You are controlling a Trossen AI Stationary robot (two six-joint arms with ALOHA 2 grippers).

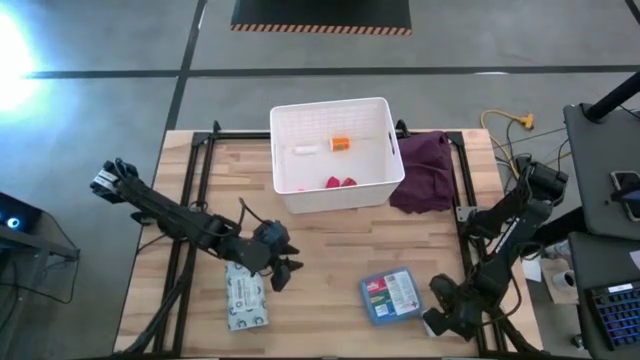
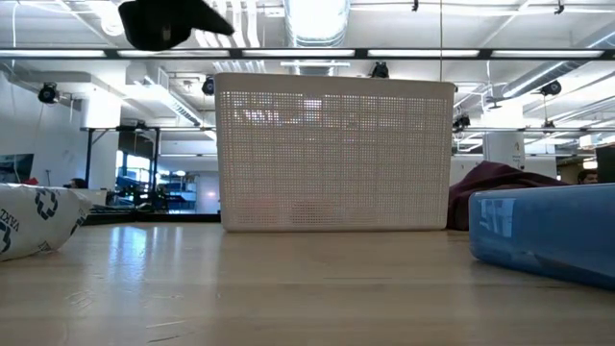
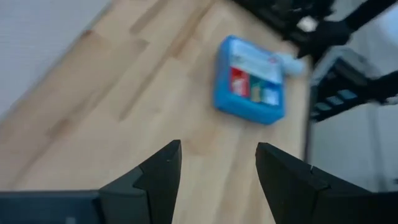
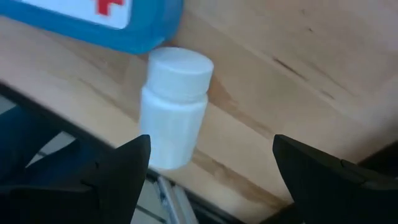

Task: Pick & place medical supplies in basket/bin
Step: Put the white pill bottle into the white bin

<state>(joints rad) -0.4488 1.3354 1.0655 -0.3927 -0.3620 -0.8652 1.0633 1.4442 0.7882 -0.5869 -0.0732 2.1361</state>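
Note:
The white ribbed tub (image 1: pixel 335 190) (image 2: pixel 336 154) stands at the table's far middle. In it lie an orange bottle (image 1: pixel 340 144), a white tube (image 1: pixel 305 150) and red and pink pieces (image 1: pixel 340 183). The flat blue first-aid box (image 1: pixel 390 296) (image 3: pixel 249 81) (image 2: pixel 548 231) lies flat at the near right. The grey-green packet (image 1: pixel 245 298) (image 2: pixel 34 221) lies at the near left. My left gripper (image 1: pixel 285 270) (image 3: pixel 217 152) hangs open above the table beside the packet. My right gripper (image 1: pixel 440 315) (image 4: pixel 211 155) is open, with a white bottle (image 4: pixel 174 106) just ahead of it, next to the blue box (image 4: pixel 93 18).
A dark purple cloth (image 1: pixel 425 170) (image 2: pixel 495 187) lies bunched against the tub's right side. The white bottle lies close to the table's near right edge (image 4: pixel 205 186). Bare wood (image 1: pixel 330 250) stretches between the tub, the packet and the blue box. Cables and equipment (image 1: pixel 600 200) sit off the table's right.

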